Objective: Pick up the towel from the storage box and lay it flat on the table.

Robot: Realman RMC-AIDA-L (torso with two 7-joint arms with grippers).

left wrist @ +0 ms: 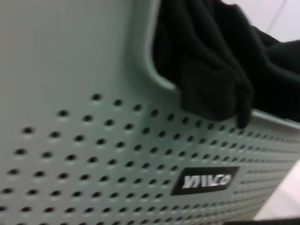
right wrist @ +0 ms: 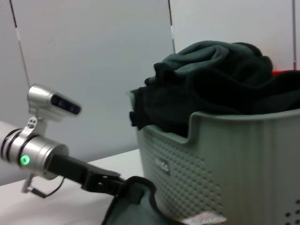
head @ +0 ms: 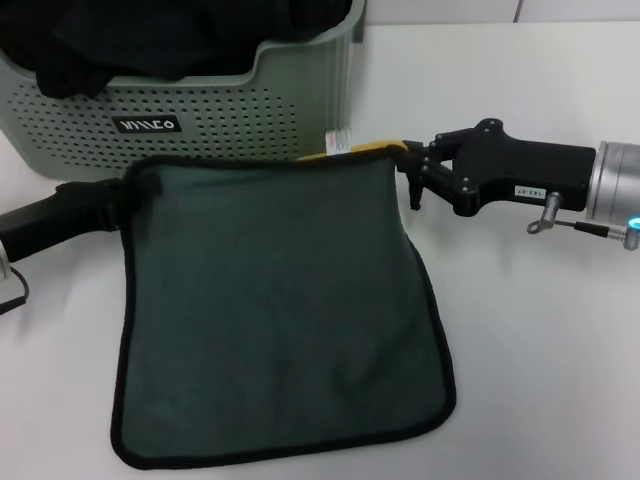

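White table [head: 540,330] under spread towel [head: 280,310] and storage box [head: 200,115].

Both arms low, reaching inward from the sides. Left gripper [head: 118,195] and right gripper [head: 412,160] each clamped on a far towel [head: 280,310] corner.

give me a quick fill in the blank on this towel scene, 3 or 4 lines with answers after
1. The towel lies spread on the table with its dark ____ face up.
2. The left gripper and right gripper each hold a ____ of the towel.
3. The storage box sits ____ the towel, seen from the head view.
4. The cloths heaped in the storage box are ____ in colour.

Missing words: green-grey; corner; behind; black
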